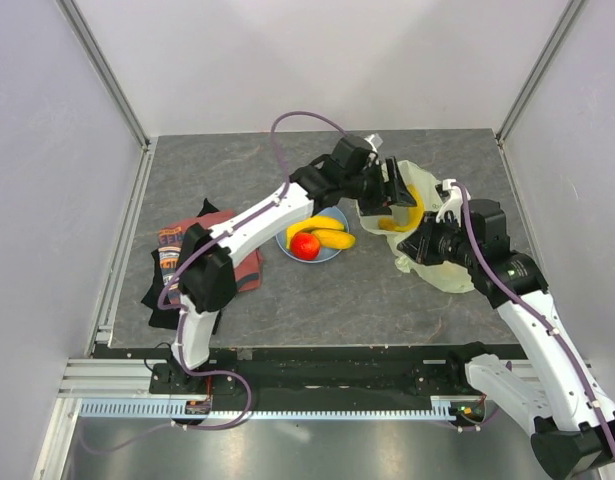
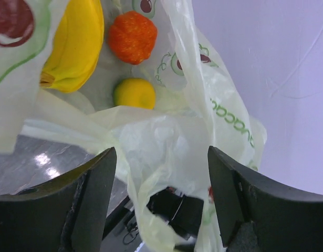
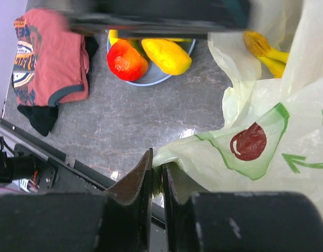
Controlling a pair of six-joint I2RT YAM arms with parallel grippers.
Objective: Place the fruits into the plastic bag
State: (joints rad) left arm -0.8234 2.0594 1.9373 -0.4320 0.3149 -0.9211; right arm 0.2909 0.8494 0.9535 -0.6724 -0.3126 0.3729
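Note:
The pale plastic bag (image 1: 439, 262) with avocado prints lies at the right, its mouth held up. My right gripper (image 3: 162, 176) is shut on the bag's edge (image 3: 203, 152). My left gripper (image 2: 161, 173) hangs open over the bag's mouth, with only loose film (image 2: 166, 142) between its fingers. Inside the bag lie a banana (image 2: 72, 42), an orange round fruit (image 2: 132, 35) and a yellow-green round fruit (image 2: 134, 93). On the blue plate (image 1: 333, 256) rest a red fruit (image 1: 305, 245) and yellow bananas (image 1: 327, 232). In the top view the left gripper (image 1: 395, 185) sits above the bag and the right gripper (image 1: 414, 245) at its near-left rim.
A red printed T-shirt (image 1: 187, 255) over dark cloth lies at the left of the grey table. White walls close the back and sides. The arm bases and a metal rail (image 1: 287, 385) run along the near edge.

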